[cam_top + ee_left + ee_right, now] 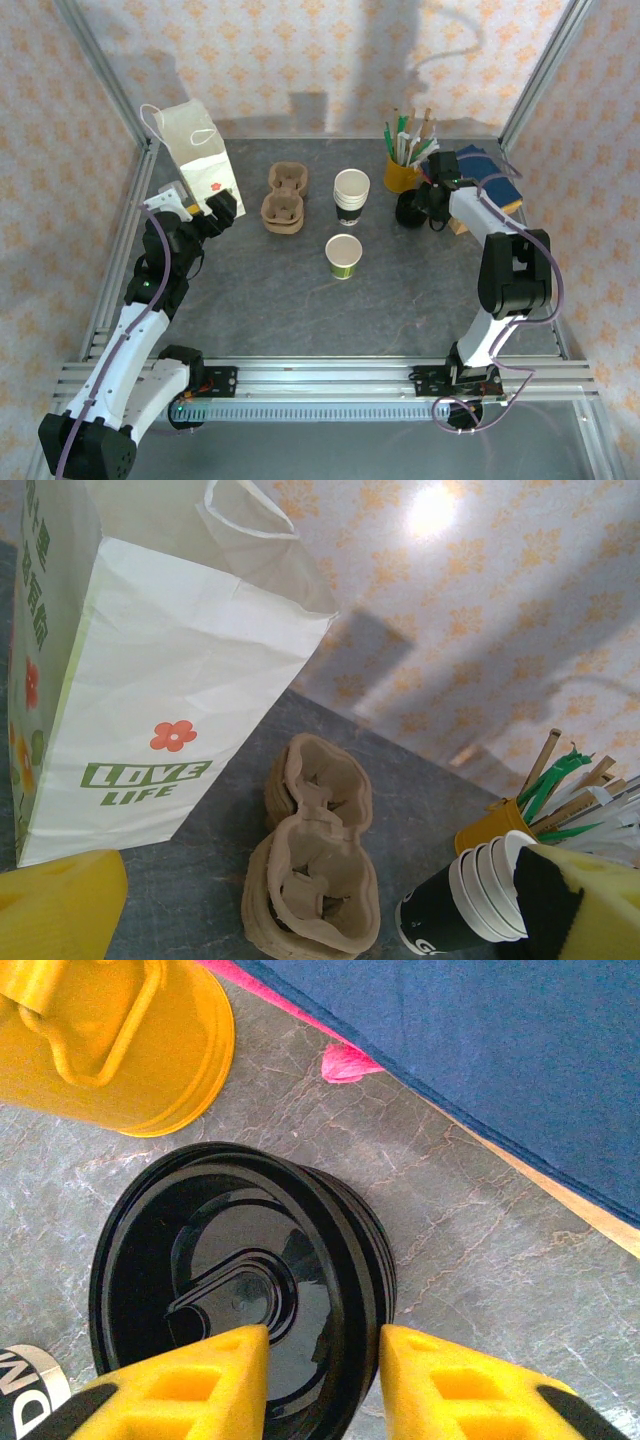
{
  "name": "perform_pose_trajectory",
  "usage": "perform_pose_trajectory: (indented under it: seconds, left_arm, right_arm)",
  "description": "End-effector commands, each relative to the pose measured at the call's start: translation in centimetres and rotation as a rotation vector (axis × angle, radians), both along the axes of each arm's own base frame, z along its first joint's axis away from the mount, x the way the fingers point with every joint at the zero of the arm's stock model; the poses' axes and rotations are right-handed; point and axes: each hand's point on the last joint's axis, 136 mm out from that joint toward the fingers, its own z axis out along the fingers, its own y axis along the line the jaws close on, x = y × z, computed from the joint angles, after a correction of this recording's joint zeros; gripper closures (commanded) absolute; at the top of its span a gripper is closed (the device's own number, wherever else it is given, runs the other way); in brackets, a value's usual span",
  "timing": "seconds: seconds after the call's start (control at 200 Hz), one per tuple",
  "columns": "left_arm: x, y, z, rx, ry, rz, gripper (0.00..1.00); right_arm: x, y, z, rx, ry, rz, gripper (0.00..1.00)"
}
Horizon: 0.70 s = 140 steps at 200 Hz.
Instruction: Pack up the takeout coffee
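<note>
Coffee cup [344, 255] stands upright in the middle, lidless, pale greenish paper wall. Prob light and thin-walled, and it crushes easily if squeezed near the rim, so take it low-to-mid on the wall, gently. Can't tell if filled, so keep it level. Black lids [240, 1290] sit far right, just beside the yellow cup [110, 1040]. They're glossy stiff plastic, round w/ ribbed edge, likely slippery, best pinched across the rim. Right gripper [325, 1345] straddles that rim, one finger inside, one outside; can't tell whether the pads bite. Left gripper [222, 208] gapes wide, empty, near the white paper bag [170, 680] and moulded-pulp carrier [315, 870], far left.
</note>
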Motion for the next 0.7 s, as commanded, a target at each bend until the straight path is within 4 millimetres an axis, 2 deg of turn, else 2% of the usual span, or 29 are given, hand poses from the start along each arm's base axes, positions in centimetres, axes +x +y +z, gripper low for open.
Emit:
perform_pose_trajectory:
  seconds: [0.0, 0.37, 0.581, 0.696]
  left_arm:
    - [-0.1, -0.4, -0.6, -0.004, 0.009, -0.016, 0.01]
    - [0.3, -0.7, -0.5, -0.011, 0.009, -0.030, 0.01]
    - [0.3, -0.9, -0.3, -0.019, 0.004, -0.043, 0.01]
    - [0.3, -1.2, 0.0, -0.027, -0.004, -0.056, 0.01]
  right_arm:
    - [0.1, -0.3, 0.0, -0.003, -0.003, -0.009, 0.69]
    - [0.4, -0.1, 0.2, 0.009, -0.013, -0.005, 0.76]
    - [0.7, -0.1, 0.9, 0.007, -0.026, 0.003, 0.88]
    - [0.6, -0.1, 1.5, 0.004, -0.035, 0.005, 0.89]
